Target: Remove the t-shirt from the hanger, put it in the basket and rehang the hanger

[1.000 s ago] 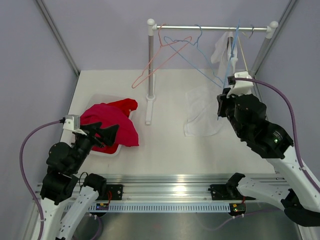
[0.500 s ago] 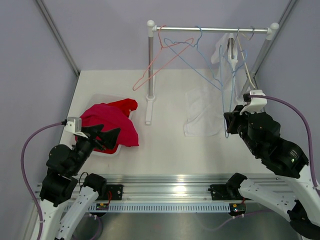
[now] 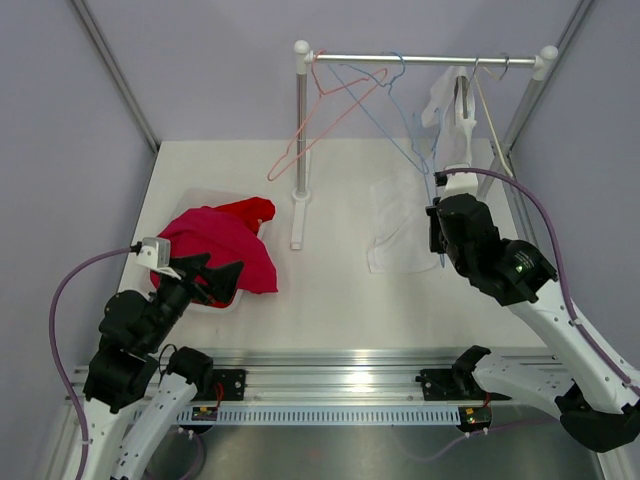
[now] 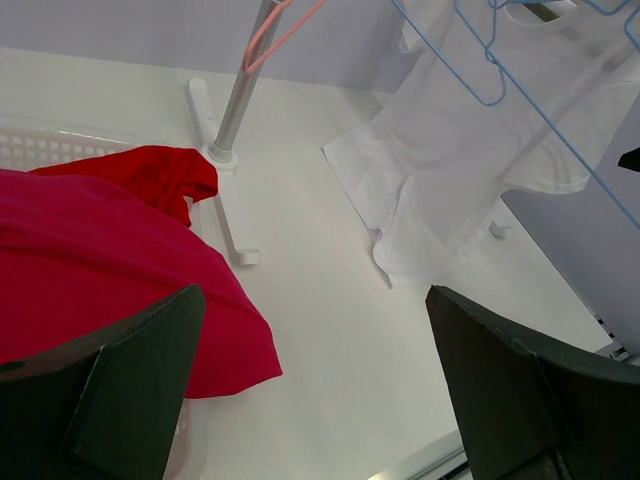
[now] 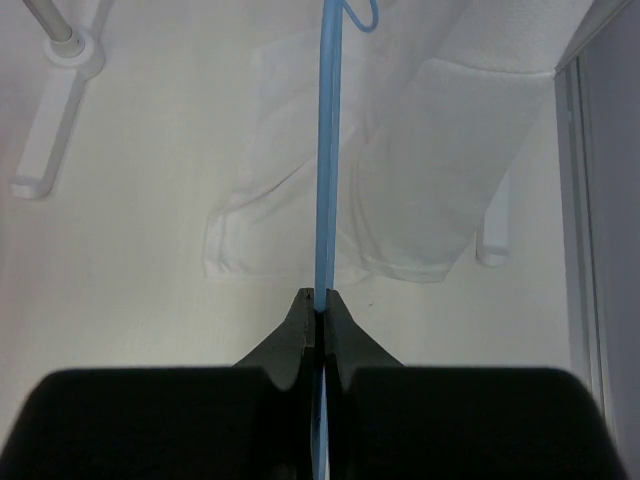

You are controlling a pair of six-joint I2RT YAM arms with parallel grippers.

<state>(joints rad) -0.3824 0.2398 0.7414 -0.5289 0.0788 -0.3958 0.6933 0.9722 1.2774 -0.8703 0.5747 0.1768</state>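
Top external view first, and we go from the left. Our left gripper (image 3: 220, 272) stands wide and holds nothing, hovering at the near edge of the red garment (image 3: 225, 240) that fills the basket (image 3: 197, 195). Right of that rises the post (image 3: 301, 130) of the rack, with a pink hanger (image 3: 322, 113) slanting off the rail (image 3: 420, 57).

Next comes the blue hanger (image 5: 326, 150), hooked near the middle of the rail. A second blue hanger, off the rail, is in our right gripper (image 5: 320, 300), whose jaws are pinched tight on it.

Just beyond the wire is the white t-shirt (image 3: 405, 225). Its top is bunched at the right end of the rail and its lower part is spread on the table (image 3: 330, 290), left of the right gripper. We cannot tell whether the blue wire passes inside the cloth or only in front of it.

We judge the step in hand to be moving the loose blue hanger to hang it on the rail. To do it well, we would hold the pinch firm and the wire low and quiet. We would then bring the free left gripper across to take the loose hem, not the wire. The pull should run along the hanger's arm, towards its end, so the neck opening slips over it. A hard sideways tug could tip the rack or unhook the neighbouring hangers.
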